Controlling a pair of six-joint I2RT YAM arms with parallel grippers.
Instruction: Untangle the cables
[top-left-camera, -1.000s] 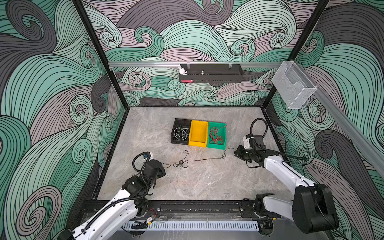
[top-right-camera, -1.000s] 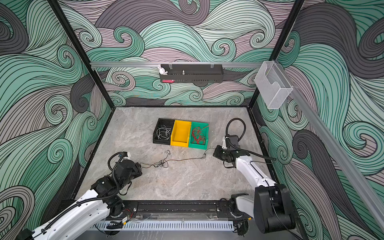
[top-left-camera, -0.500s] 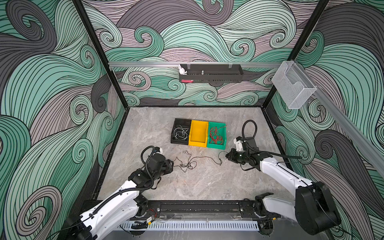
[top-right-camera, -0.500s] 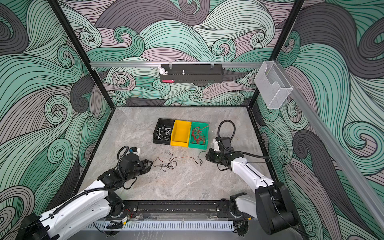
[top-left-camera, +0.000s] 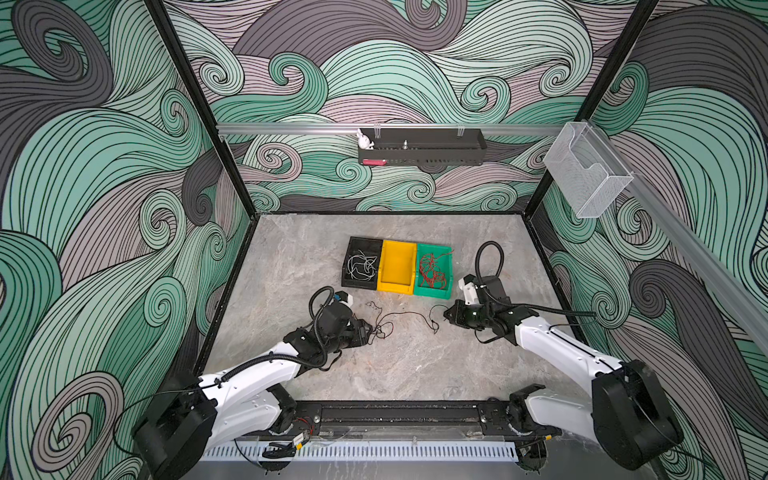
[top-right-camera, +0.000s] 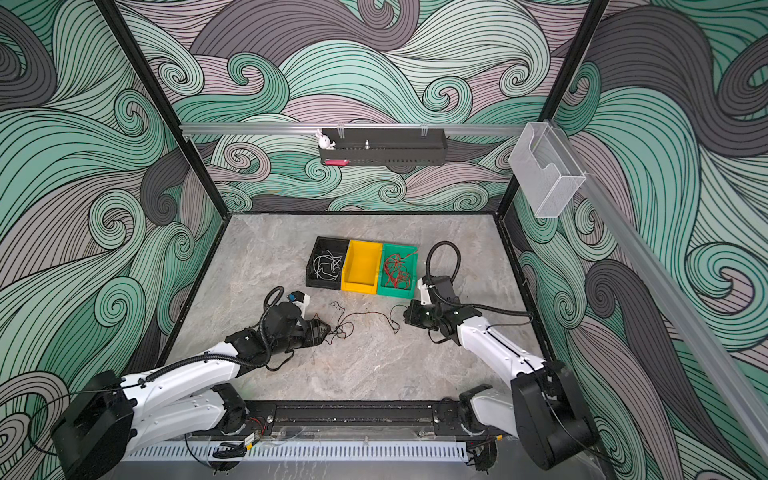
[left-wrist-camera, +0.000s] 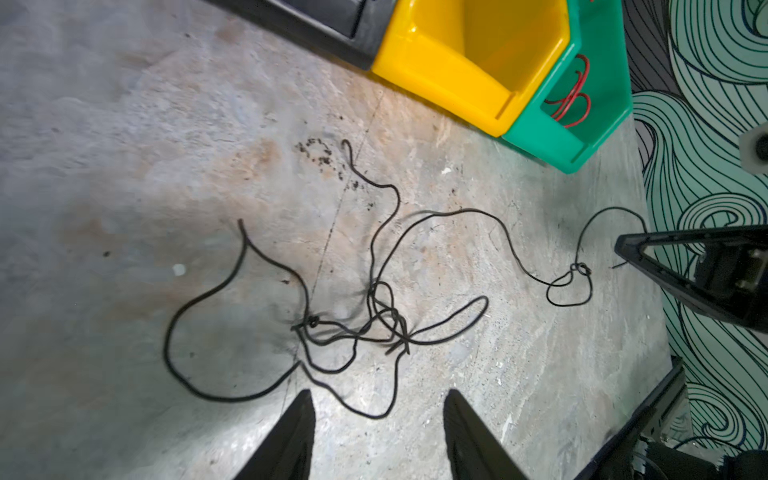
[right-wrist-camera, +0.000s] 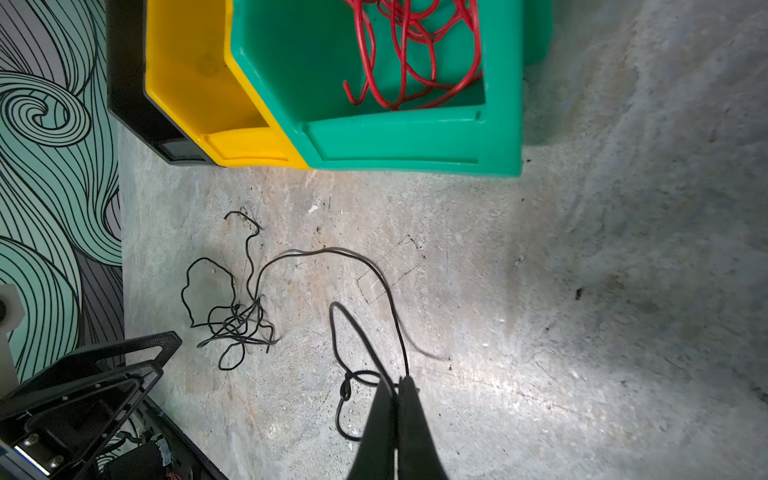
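A thin black cable (left-wrist-camera: 382, 316) lies knotted on the stone floor between both arms, in both top views (top-left-camera: 380, 328) (top-right-camera: 338, 328). My left gripper (left-wrist-camera: 378, 399) stands open just short of the tangle, one slack loop lying between its fingertips, nothing held (top-left-camera: 368, 330). My right gripper (right-wrist-camera: 397, 380) is shut on the cable's other end, beside a small knot (right-wrist-camera: 345, 390), and sits low to the floor (top-left-camera: 446, 316). The tangle (right-wrist-camera: 237, 320) lies apart from it. White cables (top-left-camera: 360, 266) fill the black bin; red cables (right-wrist-camera: 407, 54) fill the green bin.
Three bins stand in a row behind the cable: black bin (top-left-camera: 358, 284), yellow bin (top-left-camera: 395, 288) with nothing in it, green bin (top-left-camera: 432, 293). A black shelf (top-left-camera: 422, 156) and a clear holder (top-left-camera: 586, 178) hang on the walls.
The left gripper opened and let go of the black cable while moving right toward the tangle. The right gripper moved left with its end; the cable went from stretched to slack.
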